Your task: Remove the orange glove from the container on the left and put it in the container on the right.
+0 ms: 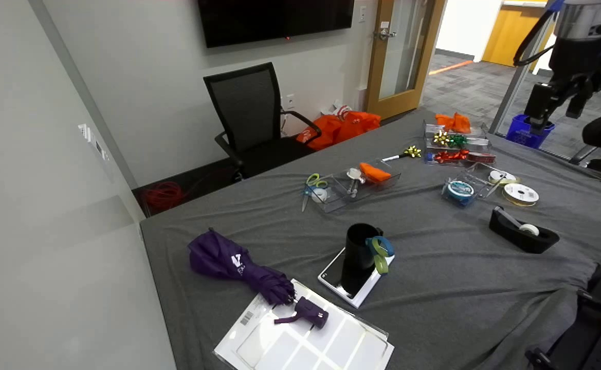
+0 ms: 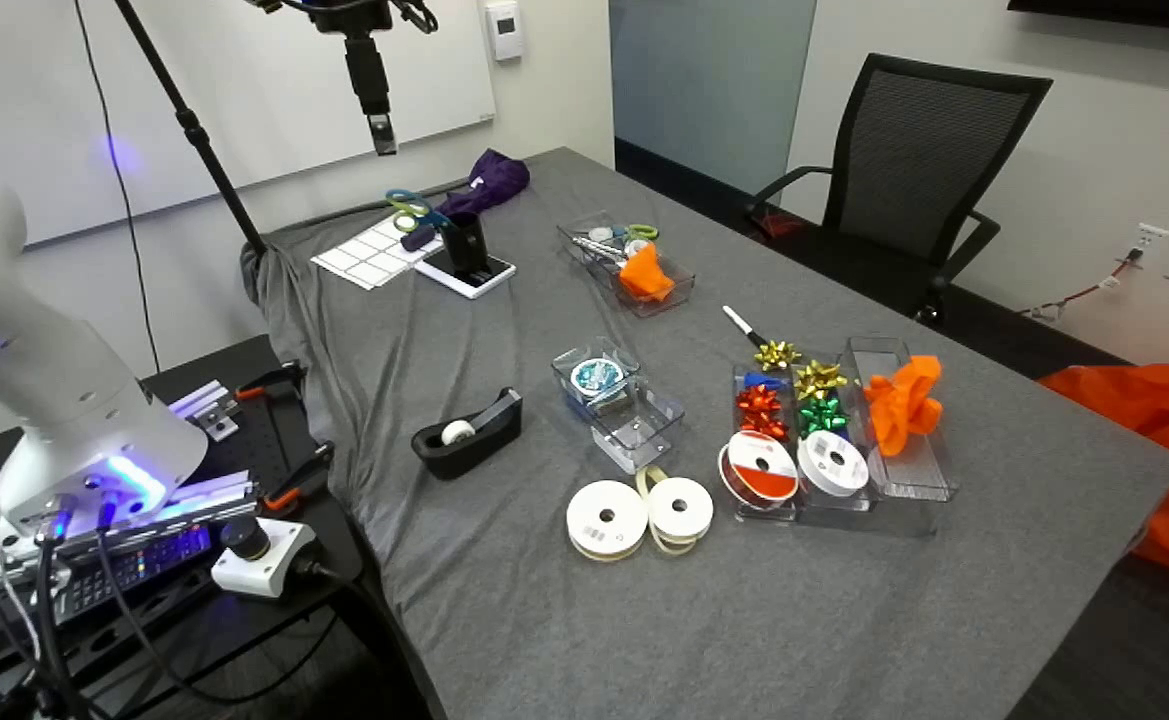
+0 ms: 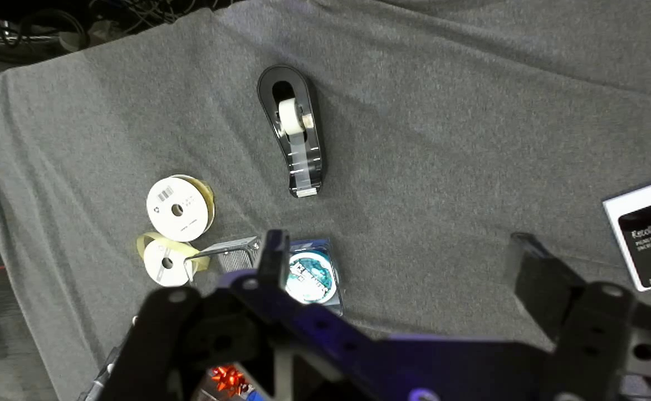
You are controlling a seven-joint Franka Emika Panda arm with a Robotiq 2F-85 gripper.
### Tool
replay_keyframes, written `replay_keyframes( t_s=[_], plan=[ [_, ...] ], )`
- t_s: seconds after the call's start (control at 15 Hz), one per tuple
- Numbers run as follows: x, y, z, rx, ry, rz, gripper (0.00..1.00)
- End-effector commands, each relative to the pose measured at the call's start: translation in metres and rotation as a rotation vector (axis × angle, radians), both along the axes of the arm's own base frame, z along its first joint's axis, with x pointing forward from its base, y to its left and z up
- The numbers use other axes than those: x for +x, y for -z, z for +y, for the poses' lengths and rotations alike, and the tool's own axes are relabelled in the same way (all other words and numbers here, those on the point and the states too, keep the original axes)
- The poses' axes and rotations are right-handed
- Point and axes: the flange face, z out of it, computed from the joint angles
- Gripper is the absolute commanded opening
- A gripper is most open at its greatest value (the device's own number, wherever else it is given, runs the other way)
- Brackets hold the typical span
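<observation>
bare cloth [image 2: 702, 332] between containers [image 2: 914, 488], pen [image 2: 741, 324] and gold bow [image 2: 776, 355] intruding

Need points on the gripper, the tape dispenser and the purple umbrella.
Gripper [image 3: 399, 245]: wrist view, in the gap midway between its fingertips.
Tape dispenser [image 2: 472, 448]: in an exterior view, side of its black body.
Purple umbrella [image 1: 254, 276]: in an exterior view, on its canopy fabric.

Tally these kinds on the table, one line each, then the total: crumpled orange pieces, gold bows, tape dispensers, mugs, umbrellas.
Crumpled orange pieces: 2
Gold bows: 2
Black tape dispenser: 1
Black mug: 1
Purple umbrella: 1
Total: 7
</observation>
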Motion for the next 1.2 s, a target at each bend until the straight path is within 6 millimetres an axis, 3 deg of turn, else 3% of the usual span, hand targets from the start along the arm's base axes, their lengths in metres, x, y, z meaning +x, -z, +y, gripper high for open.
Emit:
replay_keyframes(
  t_s=[0.0,0.93,1.13],
  plan=[
    [0.000,-0.001,0.000,0.000,0.000,0.001,1.00],
    [0.000,-0.001,0.000,0.000,0.000,0.001,1.00],
    [0.011,0.003,-0.003,-0.002,0.014,-0.018,1.00]
  ],
)
